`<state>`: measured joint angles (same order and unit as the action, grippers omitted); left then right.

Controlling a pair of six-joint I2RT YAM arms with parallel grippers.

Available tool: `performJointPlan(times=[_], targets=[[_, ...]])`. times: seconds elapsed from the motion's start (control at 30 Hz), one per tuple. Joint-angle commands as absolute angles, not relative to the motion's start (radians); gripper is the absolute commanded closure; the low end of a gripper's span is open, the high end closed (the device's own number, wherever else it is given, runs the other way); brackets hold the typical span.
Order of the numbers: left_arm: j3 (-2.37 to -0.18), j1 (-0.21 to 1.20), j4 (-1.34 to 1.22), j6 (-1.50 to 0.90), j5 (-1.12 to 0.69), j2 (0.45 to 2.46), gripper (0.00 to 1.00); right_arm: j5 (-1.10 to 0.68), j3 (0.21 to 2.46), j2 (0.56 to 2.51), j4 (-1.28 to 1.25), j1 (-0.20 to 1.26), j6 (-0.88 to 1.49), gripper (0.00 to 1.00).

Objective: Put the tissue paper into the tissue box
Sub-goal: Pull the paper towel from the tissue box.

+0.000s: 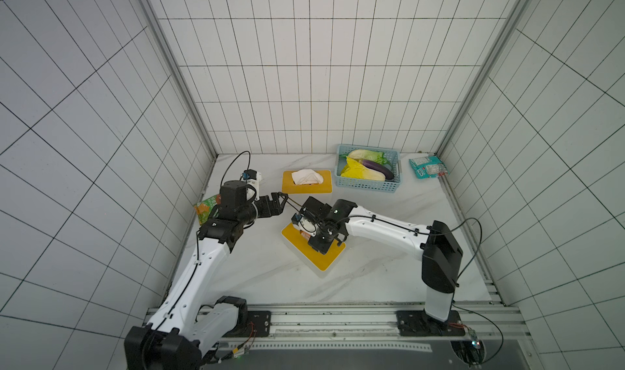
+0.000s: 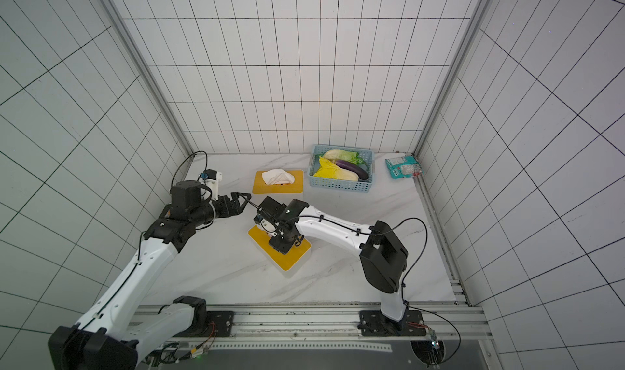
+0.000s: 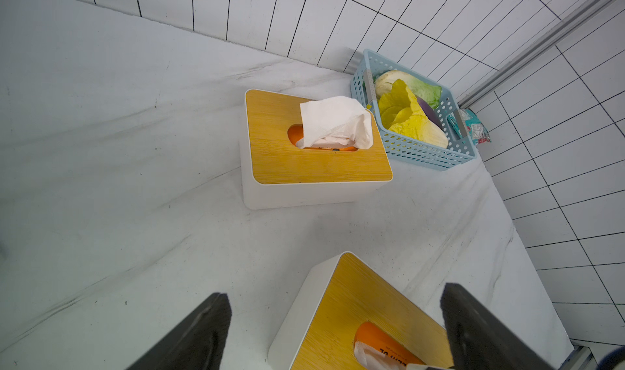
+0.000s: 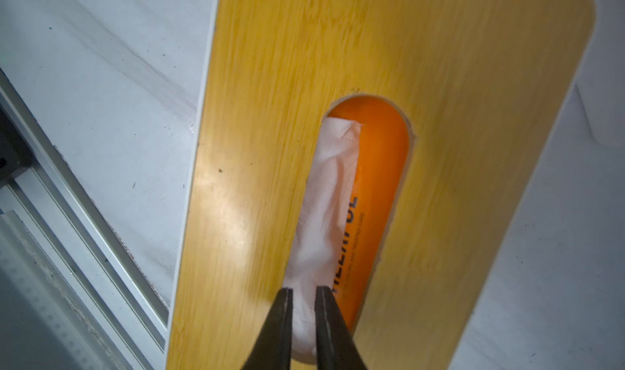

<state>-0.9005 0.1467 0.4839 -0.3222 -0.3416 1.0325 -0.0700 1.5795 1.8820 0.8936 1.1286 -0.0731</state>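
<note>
Your right jaws are down on the near tissue box [image 1: 324,260], which sits skewed in the middle of the marble bench [image 1: 270,277]. In the right wrist view they stand almost together at one end of the oval slot in the bamboo lid, with a fold of the tissue paper [image 4: 324,199] between them. They are not yet pinching it, though the picture is slightly blurred there. The tissue paper lies along one edge of the slot, low in the opening. Beside it you can see the orange tissue pack [image 4: 382,168] inside the box.

Your left jaws are spread wide and hold nothing. They hang just beside the near box on the robot's left, and their dark fingers [image 3: 203,334] frame that box in the left wrist view.

Further back stands a second tissue box [image 1: 304,188] with a crumpled sheet [image 1: 306,177] sticking up out of its slot. To its right, a blue basket [image 1: 367,185] holds napa cabbage [image 1: 358,173] and an eggplant [image 1: 377,167]. A teal snack packet [image 1: 427,167] lies in the far corner.
</note>
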Motion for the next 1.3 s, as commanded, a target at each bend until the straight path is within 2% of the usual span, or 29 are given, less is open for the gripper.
performJointPlan(times=[0.0, 0.17, 0.37, 0.43, 0.83, 1.07, 1.27], targets=[[-0.89, 0.141, 0.461, -0.322, -0.353, 1.025, 0.05, -0.054, 1.594, 1.924, 0.945, 1.14, -0.096, 0.82], [-0.89, 0.141, 0.462, -0.322, -0.355, 1.024, 0.05, 0.003, 1.601, 1.942, 0.966, 1.14, -0.131, 0.82], [-0.888, 0.141, 0.462, -0.322, -0.355, 1.022, 0.05, -0.005, 1.619, 1.955, 1.006, 1.14, -0.168, 0.6], [-0.888, 0.141, 0.462, -0.322, -0.356, 1.024, 0.05, -0.028, 1.634, 1.967, 1.016, 1.14, -0.163, 0.56], [-0.888, 0.14, 0.462, -0.322, -0.354, 1.023, 0.05, -0.031, 1.662, 2.059, 1.052, 1.141, -0.128, 0.62], [-0.887, 0.139, 0.462, -0.322, -0.354, 1.023, 0.05, -0.001, 1.65, 2.102, 1.058, 1.14, -0.075, 0.69], [-0.887, 0.14, 0.461, -0.322, -0.359, 1.026, 0.05, 0.014, 1.616, 2.115, 1.017, 1.143, -0.022, 0.84]])
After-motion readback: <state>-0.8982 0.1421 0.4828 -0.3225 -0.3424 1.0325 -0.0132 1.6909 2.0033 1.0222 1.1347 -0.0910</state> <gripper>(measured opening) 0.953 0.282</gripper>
